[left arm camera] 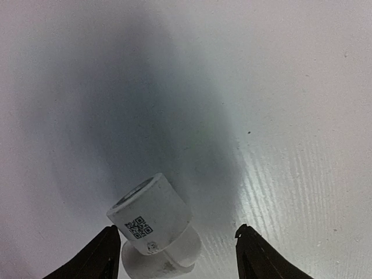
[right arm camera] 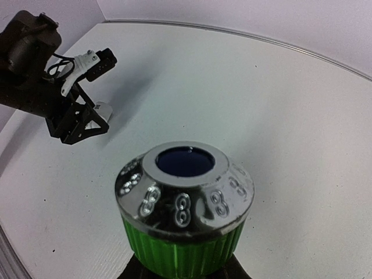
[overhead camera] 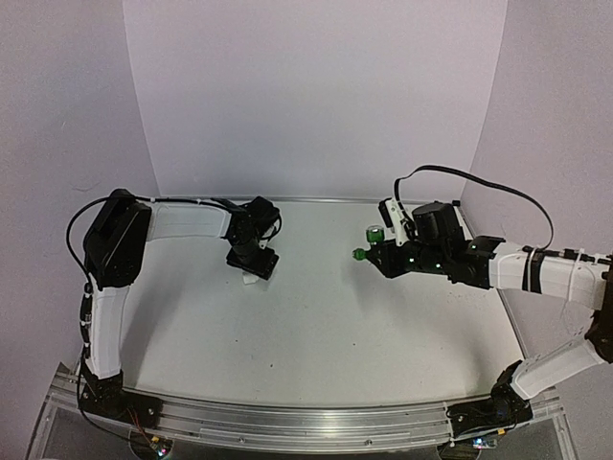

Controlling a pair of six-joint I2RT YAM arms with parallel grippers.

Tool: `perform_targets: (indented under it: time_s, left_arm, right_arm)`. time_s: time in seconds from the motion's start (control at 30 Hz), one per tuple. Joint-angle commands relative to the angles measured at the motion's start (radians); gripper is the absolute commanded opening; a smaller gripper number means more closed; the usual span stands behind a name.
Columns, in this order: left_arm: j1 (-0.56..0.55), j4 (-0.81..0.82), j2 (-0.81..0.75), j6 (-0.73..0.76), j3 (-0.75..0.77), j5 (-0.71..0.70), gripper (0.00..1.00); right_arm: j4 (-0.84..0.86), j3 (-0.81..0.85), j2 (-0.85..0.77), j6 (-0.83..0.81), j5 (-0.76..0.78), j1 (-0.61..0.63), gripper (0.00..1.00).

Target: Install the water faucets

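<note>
Green tap [right arm camera: 185,203], ribbed w/ shiny cap, clamped in right claw [overhead camera: 372,247]; smooth white cyl. fitting [left arm camera: 152,224] by wide left claw [left arm camera: 178,232].

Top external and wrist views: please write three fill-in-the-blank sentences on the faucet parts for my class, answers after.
The right end effector grips the ___ tap.
The ___ fitting rests on the table.
The left end effector stands ___ around the fitting.
Answers: green; white; open.
</note>
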Motion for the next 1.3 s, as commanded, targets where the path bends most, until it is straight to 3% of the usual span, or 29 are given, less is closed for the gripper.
perform_targets:
  time_s: [0.0, 0.2, 0.33, 0.5, 0.63, 0.77, 0.87, 1.0, 1.27]
  left_arm:
    - [0.001, -0.045, 0.029, -0.018, 0.043, -0.058, 0.68]
    - [-0.001, -0.054, 0.037, -0.043, 0.020, -0.072, 0.52]
    - [-0.001, -0.056, 0.029, -0.055, 0.008, -0.061, 0.33]
    - [0.005, -0.069, -0.029, -0.103, 0.007, 0.097, 0.15]
    - [0.065, -0.033, -0.104, -0.214, -0.035, 0.504, 0.11]
    - [0.116, 0.110, -0.164, -0.370, -0.153, 0.900, 0.11]
    - [0.126, 0.216, -0.172, -0.487, -0.230, 1.094, 0.11]
    - [0.130, 0.381, -0.169, -0.632, -0.332, 1.244, 0.12]
    - [0.130, 0.427, -0.087, -0.647, -0.375, 1.292, 0.12]
  right_arm:
    - [0.045, 0.001, -0.037, 0.002, -0.007, -0.002, 0.00]
    - [0.044, 0.014, -0.016, 0.002, -0.012, -0.002, 0.00]
    - [0.045, 0.022, -0.001, 0.006, -0.013, -0.002, 0.00]
    - [0.044, 0.032, 0.016, 0.022, -0.028, -0.002, 0.00]
    - [0.045, 0.037, 0.020, 0.031, -0.030, -0.002, 0.00]
    - [0.045, 0.046, 0.026, 0.028, -0.030, -0.001, 0.00]
    - [0.045, 0.047, 0.029, 0.023, -0.027, -0.001, 0.00]
    - [0.045, 0.045, 0.028, 0.023, -0.028, -0.002, 0.00]
    - [0.044, 0.039, 0.022, 0.029, -0.031, -0.002, 0.00]
